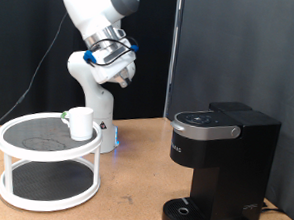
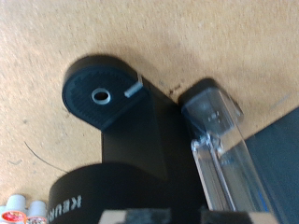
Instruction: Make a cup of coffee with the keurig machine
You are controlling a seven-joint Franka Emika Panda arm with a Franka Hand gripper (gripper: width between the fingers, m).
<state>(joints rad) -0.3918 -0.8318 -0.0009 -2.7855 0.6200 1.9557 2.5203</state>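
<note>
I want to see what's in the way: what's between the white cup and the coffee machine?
Nothing but bare wooden table between the cup on the white rack and the keurig machine, in the exterior view.

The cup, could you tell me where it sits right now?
In the exterior view the cup stands at the left, on the top tier of the white two-tier stand, beside the robot's base and well apart from the keurig machine.

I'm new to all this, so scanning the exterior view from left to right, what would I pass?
White two-tier round rack → white cup standing on the rack's top shelf → the robot's tool, raised high above the table → black keurig machine.
</note>
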